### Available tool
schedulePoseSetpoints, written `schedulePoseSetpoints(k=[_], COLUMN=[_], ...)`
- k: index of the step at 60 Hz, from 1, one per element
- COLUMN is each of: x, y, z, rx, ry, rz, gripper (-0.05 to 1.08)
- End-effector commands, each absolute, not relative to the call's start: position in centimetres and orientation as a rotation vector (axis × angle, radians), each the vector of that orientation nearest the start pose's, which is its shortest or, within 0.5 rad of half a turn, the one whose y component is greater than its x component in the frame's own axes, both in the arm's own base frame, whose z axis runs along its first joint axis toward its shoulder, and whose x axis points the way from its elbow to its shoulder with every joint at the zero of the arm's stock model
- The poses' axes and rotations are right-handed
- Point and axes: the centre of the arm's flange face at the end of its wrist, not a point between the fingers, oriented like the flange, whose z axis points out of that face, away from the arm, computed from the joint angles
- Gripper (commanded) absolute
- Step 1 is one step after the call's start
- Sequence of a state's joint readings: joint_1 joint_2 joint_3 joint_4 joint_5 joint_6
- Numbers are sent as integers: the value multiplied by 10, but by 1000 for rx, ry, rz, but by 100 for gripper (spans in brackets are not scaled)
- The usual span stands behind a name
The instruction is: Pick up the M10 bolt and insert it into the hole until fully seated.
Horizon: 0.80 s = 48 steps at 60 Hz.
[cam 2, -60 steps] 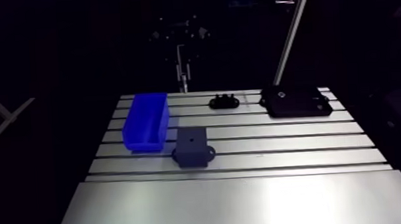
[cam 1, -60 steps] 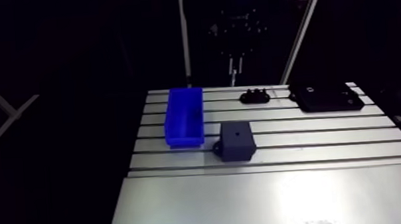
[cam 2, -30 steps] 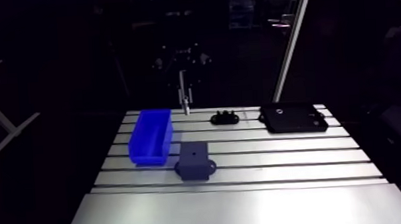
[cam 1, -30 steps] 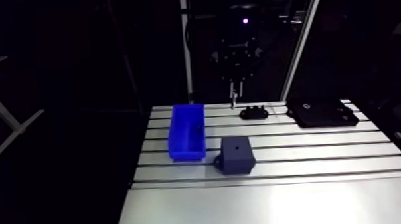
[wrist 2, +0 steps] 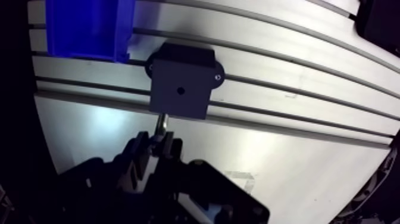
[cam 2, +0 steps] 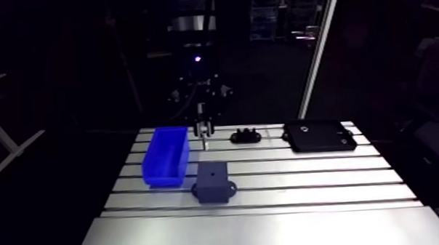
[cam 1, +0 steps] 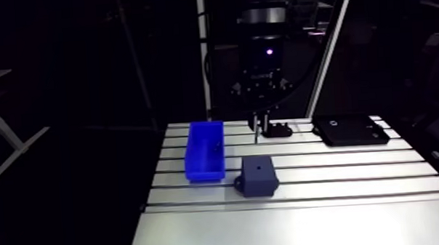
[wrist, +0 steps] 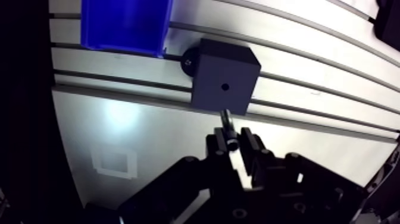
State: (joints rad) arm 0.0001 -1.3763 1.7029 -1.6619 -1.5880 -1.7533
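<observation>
Jaws of the gripper [wrist: 233, 138] are clamped on the M10 bolt [wrist: 225, 119], which is pinched between the 2 fingers with its bright shank sticking out past the fingertips. In the wrist view the shank points toward the dark block [wrist: 225, 77] just ahead of the gripper, and its tip reaches the block's near edge. The hole [wrist: 225, 87] shows as 1 small dark dot in the middle of the block's upper face, and the bolt is not in it. The block sits on the slotted table [wrist: 149, 137], with a rounded mounting ear at its side. A blue bin [wrist: 125, 24] stands near the block, beyond it and to one side, apart from it. In the arm view the gripper hangs upright over the table behind the block, bolt pointing down. A small black fixture [cam 2: 245, 135] lies farther back, and a flat black plate [cam 1: 352, 130] lies well apart from the block, near the table's far edge.
</observation>
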Motion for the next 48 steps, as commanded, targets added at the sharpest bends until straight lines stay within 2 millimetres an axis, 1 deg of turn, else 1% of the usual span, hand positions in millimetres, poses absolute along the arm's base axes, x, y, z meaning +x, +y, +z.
schedulePoseSetpoints(k=[1,17,20,42,48], x=[-528,-532,-534,-537,-539], y=[-132,-131,-130,-129,-126], z=[325,314,308,299,294], rx=[-268,-262,-261,-258,-257], ry=[2876,2854,2845,2828,2819], rz=[-8,-9,-9,-11,22], gripper=[108,108,108,108,108])
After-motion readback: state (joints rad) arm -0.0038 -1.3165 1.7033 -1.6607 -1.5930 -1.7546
